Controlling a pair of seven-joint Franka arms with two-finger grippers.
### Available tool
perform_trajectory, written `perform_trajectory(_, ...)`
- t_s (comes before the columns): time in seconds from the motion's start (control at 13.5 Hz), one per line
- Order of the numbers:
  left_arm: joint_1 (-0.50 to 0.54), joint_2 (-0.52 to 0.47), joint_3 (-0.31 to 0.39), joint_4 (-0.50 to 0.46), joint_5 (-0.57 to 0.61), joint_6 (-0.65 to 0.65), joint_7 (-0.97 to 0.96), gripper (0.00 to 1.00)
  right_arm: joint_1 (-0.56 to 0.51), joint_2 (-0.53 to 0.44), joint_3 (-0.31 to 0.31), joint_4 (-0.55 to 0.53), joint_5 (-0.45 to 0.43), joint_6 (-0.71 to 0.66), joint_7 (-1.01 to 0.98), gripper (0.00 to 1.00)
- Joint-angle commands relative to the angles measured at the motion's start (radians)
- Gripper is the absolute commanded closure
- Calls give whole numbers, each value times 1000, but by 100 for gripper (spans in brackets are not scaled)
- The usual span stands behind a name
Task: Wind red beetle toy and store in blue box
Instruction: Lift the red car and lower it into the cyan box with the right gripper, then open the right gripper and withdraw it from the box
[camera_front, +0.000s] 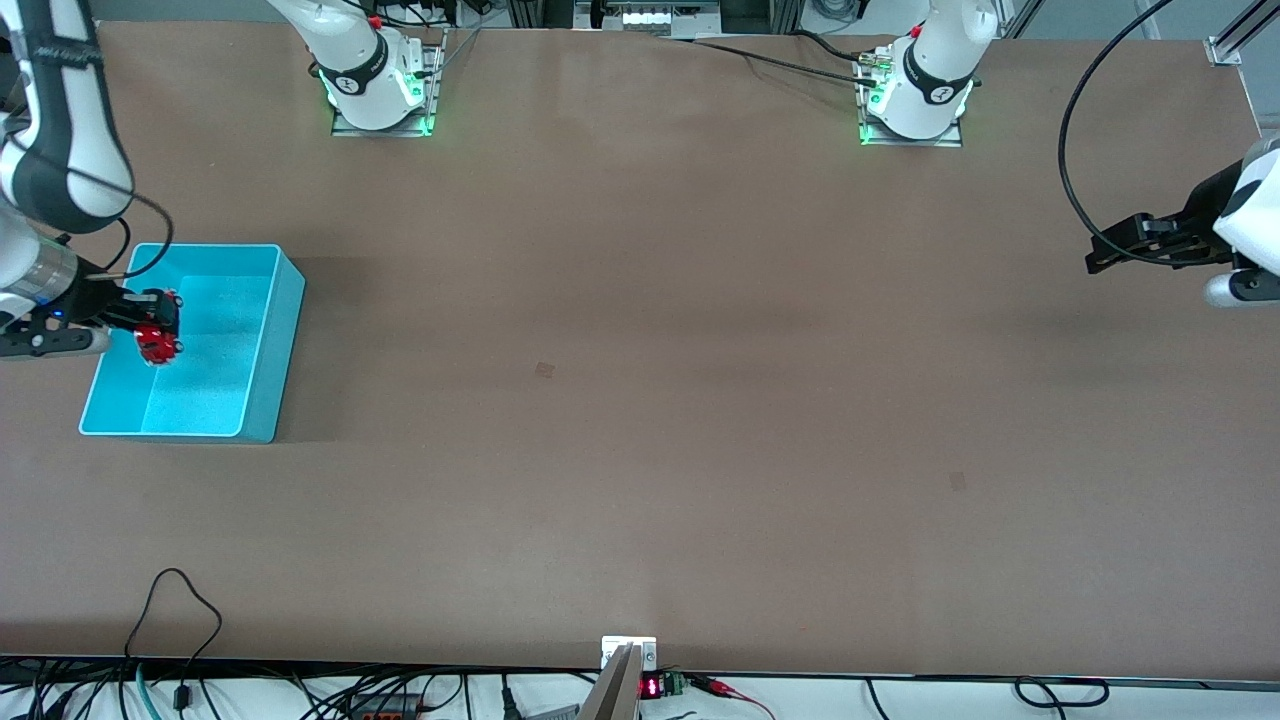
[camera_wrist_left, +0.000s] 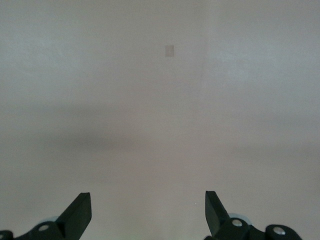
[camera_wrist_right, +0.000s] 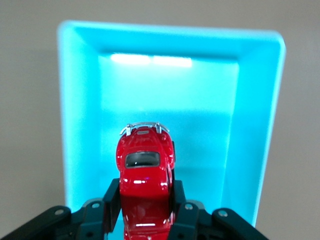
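Gripping the red beetle toy, the right claw hangs over the blue box (left claw open).

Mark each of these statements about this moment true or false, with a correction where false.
1. The right claw is shut on the tiny glossy red beetle-shaped toy car. True.
2. The toy car lies on the floor of the bright cyan-blue rectangular plastic bin. False: it is held in the air over the open bin.
3. The left claw is open with nothing between its fingers. True.
4. The bin stands toward the left arm's end of the brown table. False: it stands toward the right arm's end.
5. A lid covers the bin. False: it is open on top.
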Motion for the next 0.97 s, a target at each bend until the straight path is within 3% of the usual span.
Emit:
perform_trajectory(0.0,-2,-5,0,24,22,-35,14,0,-13,73,5,11,16,-16,98,100)
perform_trajectory(0.3,-2,-3,0,24,19,-35,12,0,-30,147,5,-25,27,4,187,98)
perform_trajectory(0.45,-2,-2,3,22,19,-33,14,0,-39,188,5,-25,47,6,188,86)
perform_trajectory(0.52,-2,0,3,22,18,-27,14,0,-39,213,5,-27,67,6,175,71)
perform_trajectory(0.67,0,0,4,18,16,-27,14,0,-42,233,5,-27,67,4,168,59)
perform_trajectory(0.74,0,0,4,18,18,-26,14,0,-42,233,5,-25,67,4,158,47)
perform_trajectory(0.82,0,0,6,18,16,-26,14,0,-44,231,5,-24,67,3,155,6)
perform_trajectory(0.89,0,1,4,18,15,-22,14,0,-42,222,5,-19,67,-3,153,0)
